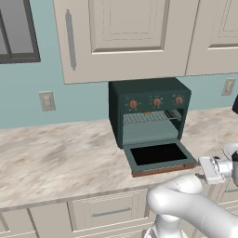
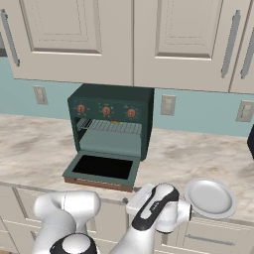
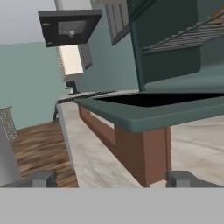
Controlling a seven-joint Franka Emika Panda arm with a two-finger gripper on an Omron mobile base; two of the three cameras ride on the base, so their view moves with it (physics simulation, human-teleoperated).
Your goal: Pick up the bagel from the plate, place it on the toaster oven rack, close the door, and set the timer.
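Observation:
The dark green toaster oven (image 1: 148, 88) stands on the counter with its door (image 1: 158, 155) folded down flat. A small golden-brown sliver, the bagel (image 2: 114, 122), lies on the toaster oven rack (image 2: 115, 128) inside. The white plate (image 2: 211, 198) sits bare to the oven's right, near the counter edge. The timer (image 1: 179, 100) is the right-end knob of three. My gripper (image 3: 113, 180) is open with nothing between its fingers. It hovers low at the door's front right corner, facing the copper-brown handle (image 3: 140, 148). My hand (image 1: 210, 169) lies just right of the door.
Cream wall cabinets (image 1: 125, 37) hang low over the oven. A dark object (image 2: 251, 141) stands at the far right of the counter. Wall outlets (image 2: 167, 104) flank the oven. The counter's front edge (image 1: 69, 197) runs just below the open door, with drawers under it.

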